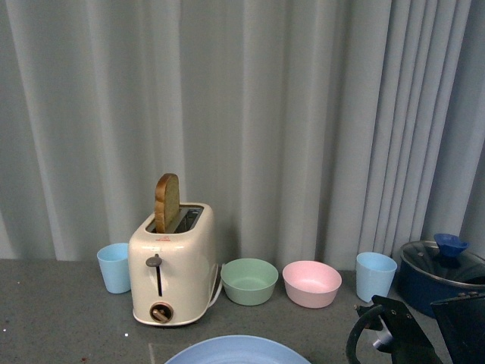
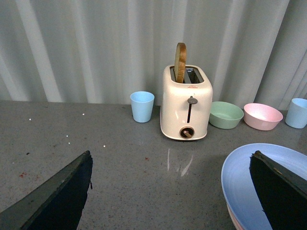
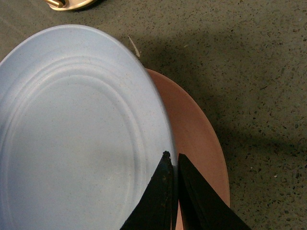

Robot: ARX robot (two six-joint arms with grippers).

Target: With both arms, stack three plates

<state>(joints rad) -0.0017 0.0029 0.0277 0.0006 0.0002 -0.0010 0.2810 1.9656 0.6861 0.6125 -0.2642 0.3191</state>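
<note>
While the right gripper [image 3: 172,160] pinches the rim of the light blue plate [image 3: 72,139], its two dark fingers sit almost together, one above the rim and one below, clamped on that edge. The blue plate lies on top of a pink plate [image 3: 201,139], shifted so that a crescent of pink shows past its rim on the gripper's side. Only these two plates can be seen; a third cannot be made out.

Over on the left wrist camera, the left gripper's fingers [image 2: 57,196] stand wide apart, nothing between them, one near the blue plate's edge [image 2: 254,182] and the other well off over bare grey counter [image 2: 120,163].

Now the containers, taking the cream toaster [image 1: 170,265] as the landmark. A brown slice of toast [image 1: 167,201] stands upright in its slot. Just left of the toaster sits a light blue cup [image 1: 114,267]. Just right of it comes a green bowl [image 1: 249,281], then a pink bowl [image 1: 311,283], then a second blue cup [image 1: 376,276], all with nothing visible inside. Farthest right is a dark blue pot [image 1: 436,277] under a glass lid with a blue knob. The blue plate lies in front of the toaster, at the near edge.

Part of the right arm [image 1: 394,330] shows low at the right, in front of the pot.
</note>
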